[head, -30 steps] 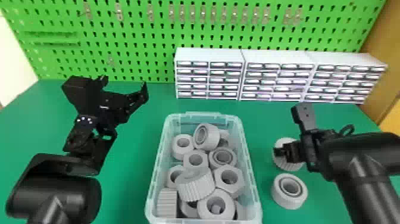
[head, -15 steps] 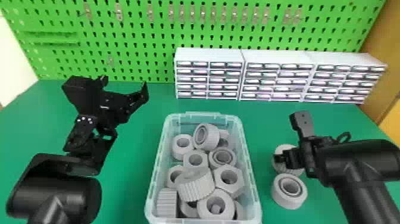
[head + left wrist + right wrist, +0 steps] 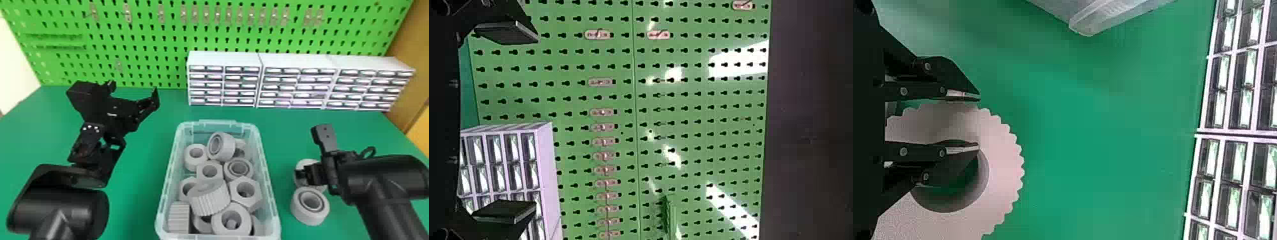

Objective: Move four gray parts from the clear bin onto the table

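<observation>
Right claw (image 3: 978, 122) pinches toothed gray part (image 3: 1005, 175) by wall, one finger at hole, probably for firm hold while lowering onto worktop (image 3: 287, 134). Spot beside clear bin (image 3: 271, 204), near gray ring (image 3: 303, 215), keeps carry short. Left claw (image 3: 533, 121) idles left of bin, spread.

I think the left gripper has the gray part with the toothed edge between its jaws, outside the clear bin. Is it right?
Not the left one: the right wrist view shows the right gripper with the toothed gray part between its jaws. The rest stands.
</observation>
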Available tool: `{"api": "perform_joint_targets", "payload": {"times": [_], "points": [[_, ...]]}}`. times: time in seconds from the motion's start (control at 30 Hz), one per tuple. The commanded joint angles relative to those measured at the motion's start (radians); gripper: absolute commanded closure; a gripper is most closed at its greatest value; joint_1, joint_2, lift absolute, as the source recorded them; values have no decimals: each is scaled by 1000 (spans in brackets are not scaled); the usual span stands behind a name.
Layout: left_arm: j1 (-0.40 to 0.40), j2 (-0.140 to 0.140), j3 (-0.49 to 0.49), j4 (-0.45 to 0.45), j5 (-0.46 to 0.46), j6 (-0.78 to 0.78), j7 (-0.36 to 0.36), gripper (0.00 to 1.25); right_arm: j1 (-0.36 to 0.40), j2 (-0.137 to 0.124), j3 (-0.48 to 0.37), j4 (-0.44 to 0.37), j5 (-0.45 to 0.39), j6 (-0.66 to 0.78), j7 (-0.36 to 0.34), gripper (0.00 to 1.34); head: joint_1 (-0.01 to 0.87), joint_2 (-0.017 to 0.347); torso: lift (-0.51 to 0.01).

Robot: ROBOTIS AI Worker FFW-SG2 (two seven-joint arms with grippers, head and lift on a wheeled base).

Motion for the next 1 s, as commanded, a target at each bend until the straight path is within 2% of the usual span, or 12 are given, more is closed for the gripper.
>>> {"api": "perform_joint_targets", "payload": {"times": [0.0, 0.27, 0.47, 0.67, 0.87, 0.97], "points": [[-2, 0, 0, 0, 0, 0, 0, 113, 2, 1, -3, 4, 13, -6, 0, 972, 678, 34, -50], [-2, 0, -1, 0, 0, 0, 0, 113, 2, 7, -12, 4, 33, -10, -1, 937, 678, 34, -50], [-2, 0, -1, 0, 0, 1, 0, 113, 2, 10, -11, 4, 47, -15, 0, 710, 678, 34, -50], [-2, 0, -1, 0, 0, 0, 0, 113, 2, 14, -9, 4, 47, -18, 0, 611, 678, 34, -50], [0, 0, 0, 0, 0, 0, 0, 113, -1, 15, -6, -1, 47, -20, 0, 604, 678, 34, -50], [0, 0, 0, 0, 0, 0, 0, 113, 0, 15, -2, -34, 47, -20, 0, 582, 678, 34, -50]]}}
